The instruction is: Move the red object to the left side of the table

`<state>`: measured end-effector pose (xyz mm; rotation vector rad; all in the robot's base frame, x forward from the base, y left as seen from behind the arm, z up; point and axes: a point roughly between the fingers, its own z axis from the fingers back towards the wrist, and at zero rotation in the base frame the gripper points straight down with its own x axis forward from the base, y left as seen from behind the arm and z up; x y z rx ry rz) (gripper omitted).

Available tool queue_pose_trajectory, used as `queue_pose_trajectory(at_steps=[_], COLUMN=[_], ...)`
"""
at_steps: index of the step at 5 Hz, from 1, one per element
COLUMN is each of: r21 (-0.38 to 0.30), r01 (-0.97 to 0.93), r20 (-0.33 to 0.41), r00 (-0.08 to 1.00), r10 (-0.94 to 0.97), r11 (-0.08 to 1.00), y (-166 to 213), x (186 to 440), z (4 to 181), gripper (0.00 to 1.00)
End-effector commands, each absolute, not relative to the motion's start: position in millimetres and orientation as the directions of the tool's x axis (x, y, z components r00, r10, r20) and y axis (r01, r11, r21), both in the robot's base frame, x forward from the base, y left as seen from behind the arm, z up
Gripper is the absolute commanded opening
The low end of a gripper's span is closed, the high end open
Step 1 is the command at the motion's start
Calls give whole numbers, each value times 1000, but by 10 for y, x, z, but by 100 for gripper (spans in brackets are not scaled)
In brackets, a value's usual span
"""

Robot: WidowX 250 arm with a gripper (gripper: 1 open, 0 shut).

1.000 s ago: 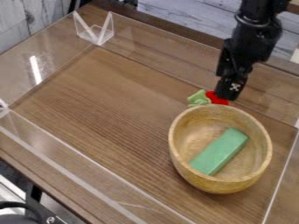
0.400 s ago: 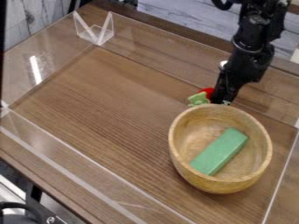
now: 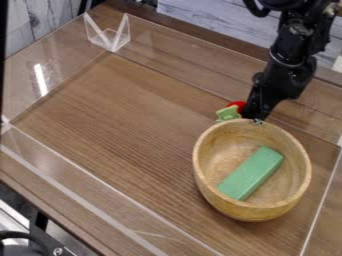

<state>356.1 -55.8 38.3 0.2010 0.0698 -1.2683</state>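
The red object lies on the table just behind the far rim of the wooden bowl, at the right. Only its red edge and light-green leafy end show at the left of the fingers. My black gripper points almost straight down onto it, with the fingers closed in around the toy, low at the tabletop. The rest of the toy is hidden behind the fingers.
A wooden bowl holding a green rectangular block stands right in front of the gripper. Clear acrylic walls edge the table, and a small clear stand sits at the back left. Bare wood stretches across the left half.
The gripper has sunk onto the red object and its fingers have narrowed around it. The bowl and the block have not moved.
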Motion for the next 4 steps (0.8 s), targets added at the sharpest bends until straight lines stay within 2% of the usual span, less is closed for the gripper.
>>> queue_pose_trajectory(at_steps=[1,2,3,4], r21=[185,214,230,246], r01=[939,937,940,938], r20=[-147,-154,-154,-151], r00=[318,310,292,286], r10=[-937,-938,-944,-946], r11=[290,274,253,244], y=[-550,-478,-424,-502], x=[3608,3636,3678,3747], z=[630,711,730,683], gripper=[0,0,100,100])
